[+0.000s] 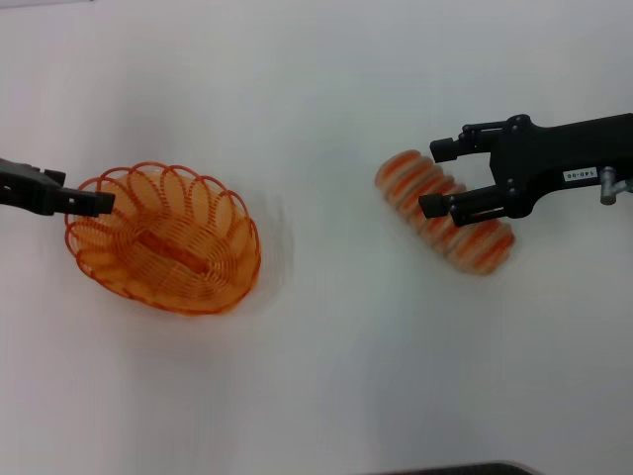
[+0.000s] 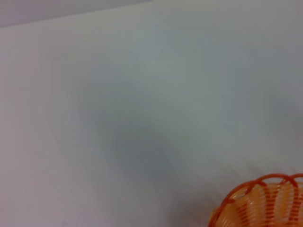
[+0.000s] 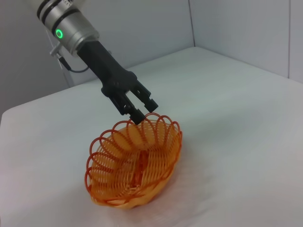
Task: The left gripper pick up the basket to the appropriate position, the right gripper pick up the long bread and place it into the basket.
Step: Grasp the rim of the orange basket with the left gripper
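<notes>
I am counting one basket (image 1: pixel 164 238), one long bread (image 1: pixel 447 214) and two grippers on the white table (image 1: pixel 326 386). In the head view the basket is sitting at about nine o'clock from the middle of the table, and the bread is lying at about two o'clock, well apart from it, slanting from upper left to lower right. The left gripper (image 1: pixel 94 201) is reaching in from nine o'clock, and its fingers are open at the looped rim at the basket's left end; the right wrist view (image 3: pixel 140 115) is showing the same open fingers at the rim. The right gripper (image 1: pixel 436 178) is hovering over the bread, its fingers spread, one over the loaf and the other off its upper right side.
</notes>
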